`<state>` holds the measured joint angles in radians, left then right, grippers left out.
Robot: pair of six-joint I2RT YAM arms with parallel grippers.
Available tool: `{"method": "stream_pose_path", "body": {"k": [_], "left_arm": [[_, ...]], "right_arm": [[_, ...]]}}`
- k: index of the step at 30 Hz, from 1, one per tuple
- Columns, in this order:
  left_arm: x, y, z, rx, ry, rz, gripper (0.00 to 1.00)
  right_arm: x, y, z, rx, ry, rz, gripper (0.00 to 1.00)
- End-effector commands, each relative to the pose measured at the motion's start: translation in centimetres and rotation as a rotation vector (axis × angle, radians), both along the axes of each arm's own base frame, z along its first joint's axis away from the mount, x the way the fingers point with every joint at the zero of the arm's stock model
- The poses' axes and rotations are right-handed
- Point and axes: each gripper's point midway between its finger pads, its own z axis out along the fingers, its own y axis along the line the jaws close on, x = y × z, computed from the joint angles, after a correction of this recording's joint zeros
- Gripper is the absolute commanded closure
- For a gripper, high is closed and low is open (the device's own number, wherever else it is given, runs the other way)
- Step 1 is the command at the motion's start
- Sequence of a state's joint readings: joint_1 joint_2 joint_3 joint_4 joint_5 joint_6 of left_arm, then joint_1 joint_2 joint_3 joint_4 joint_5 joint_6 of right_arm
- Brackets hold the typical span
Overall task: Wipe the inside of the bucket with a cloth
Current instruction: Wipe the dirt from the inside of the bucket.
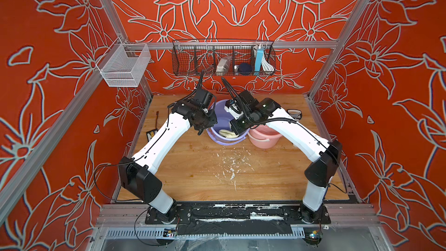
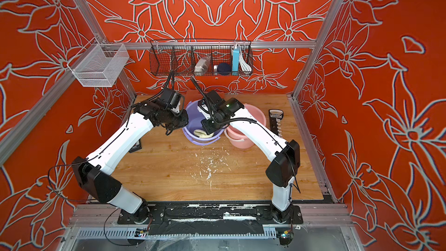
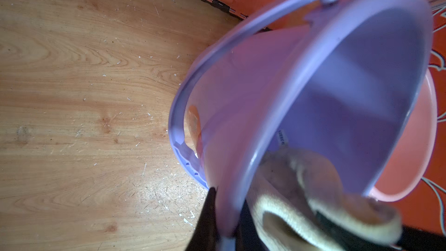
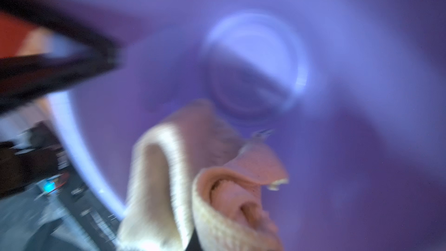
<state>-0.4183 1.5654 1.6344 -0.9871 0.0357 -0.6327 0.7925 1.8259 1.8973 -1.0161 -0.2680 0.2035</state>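
Note:
The purple bucket (image 1: 218, 117) (image 2: 193, 123) stands tipped at the back middle of the wooden table, its mouth facing the front. My left gripper (image 3: 226, 225) (image 1: 201, 130) is shut on the bucket's left rim, one finger outside and one inside the wall. The cream-beige cloth (image 1: 229, 134) (image 2: 205, 134) lies bunched against the lower inside wall. My right gripper (image 4: 193, 242) reaches into the bucket (image 4: 337, 141), shut on the cloth (image 4: 169, 177), which hides its fingers. In the left wrist view the cloth (image 3: 313, 177) sits just inside the bucket rim (image 3: 277, 141).
A pink bucket (image 1: 265, 136) (image 2: 241, 138) touches the purple one on its right. A black comb-like tool (image 2: 276, 121) lies far right, a small black item (image 1: 150, 135) far left. White scraps (image 1: 231, 167) litter the table's middle. Wire baskets (image 1: 223, 59) (image 1: 123, 65) hang behind.

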Motion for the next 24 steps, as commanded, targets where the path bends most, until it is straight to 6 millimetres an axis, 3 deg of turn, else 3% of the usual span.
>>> {"method": "stream_pose_path", "body": {"k": [1, 4, 7, 10, 15, 20, 24], "left_arm": [[0.6, -0.3, 1.4, -0.020, -0.050, -0.002, 1.00], [0.3, -0.3, 1.4, -0.030, -0.051, -0.004, 1.00], [0.0, 0.1, 1.6, -0.019, -0.059, -0.002, 1.00], [-0.3, 0.5, 1.6, -0.005, -0.059, -0.001, 1.00], [-0.9, 0.6, 1.3, -0.017, -0.047, -0.008, 1.00], [-1.8, 0.8, 1.0, -0.025, -0.037, -0.020, 1.00], [-2.9, 0.4, 0.6, -0.054, -0.008, -0.051, 1.00]], "right_arm": [[-3.8, 4.6, 3.3, 0.254, 0.087, 0.152, 1.00], [-2.8, 5.9, 4.4, 0.331, 0.068, 0.128, 1.00], [-1.4, 5.6, 2.9, 0.257, 0.065, 0.084, 1.00], [0.2, 3.2, 0.3, 0.087, 0.031, 0.003, 1.00], [2.9, -3.3, -2.8, -0.161, -0.059, -0.182, 1.00], [5.3, -8.5, -3.6, -0.379, -0.125, -0.274, 1.00], [8.0, -9.1, -2.6, -0.470, -0.236, -0.288, 1.00]]}}
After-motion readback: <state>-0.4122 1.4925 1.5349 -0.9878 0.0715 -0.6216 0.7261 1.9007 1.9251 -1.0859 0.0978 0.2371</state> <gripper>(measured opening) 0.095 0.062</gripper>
